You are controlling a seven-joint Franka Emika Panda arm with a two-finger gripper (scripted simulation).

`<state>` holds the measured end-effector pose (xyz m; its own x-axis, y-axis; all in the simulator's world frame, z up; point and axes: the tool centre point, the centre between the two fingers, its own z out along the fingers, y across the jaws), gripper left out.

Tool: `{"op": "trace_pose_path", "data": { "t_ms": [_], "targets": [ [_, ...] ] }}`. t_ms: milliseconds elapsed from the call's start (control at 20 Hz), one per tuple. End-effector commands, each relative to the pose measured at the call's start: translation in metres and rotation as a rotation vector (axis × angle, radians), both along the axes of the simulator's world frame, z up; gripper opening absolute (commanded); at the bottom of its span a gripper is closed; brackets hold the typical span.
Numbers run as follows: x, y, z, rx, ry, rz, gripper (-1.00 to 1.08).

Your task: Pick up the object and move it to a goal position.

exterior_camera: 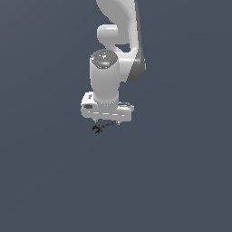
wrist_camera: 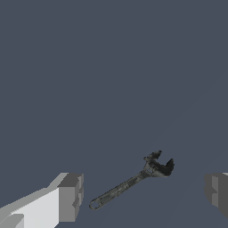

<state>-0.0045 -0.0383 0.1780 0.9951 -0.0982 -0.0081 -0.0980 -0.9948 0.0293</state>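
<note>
The object (wrist_camera: 133,180) is a small thin dark wrench-like rod with a black C-shaped claw at one end. It lies on the grey floor between my two spread fingers (wrist_camera: 70,197) in the wrist view. My gripper (wrist_camera: 144,196) is open, with gaps on both sides of the object, and touches nothing. In the exterior view the white hand hangs straight down over the floor and the object's claw (exterior_camera: 96,129) peeks out just below the gripper (exterior_camera: 108,122), at its left end as that view shows it.
The white arm (exterior_camera: 118,31) rises from the hand toward the top of the exterior view. Plain dark grey floor (exterior_camera: 172,181) surrounds the hand on all sides.
</note>
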Motion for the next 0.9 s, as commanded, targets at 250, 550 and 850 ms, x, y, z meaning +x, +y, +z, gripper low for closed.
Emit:
{"op": "trace_pose_path", "data": {
  "t_ms": [250,550,850],
  "targets": [
    [-0.008,0.002,-0.015,0.009,-0.003,-0.114,1.00],
    [-0.019,0.003,-0.034,0.020,-0.005,-0.269,1.00],
    [-0.033,0.003,-0.056,0.028,-0.008,-0.453,1.00]
  ]
}}
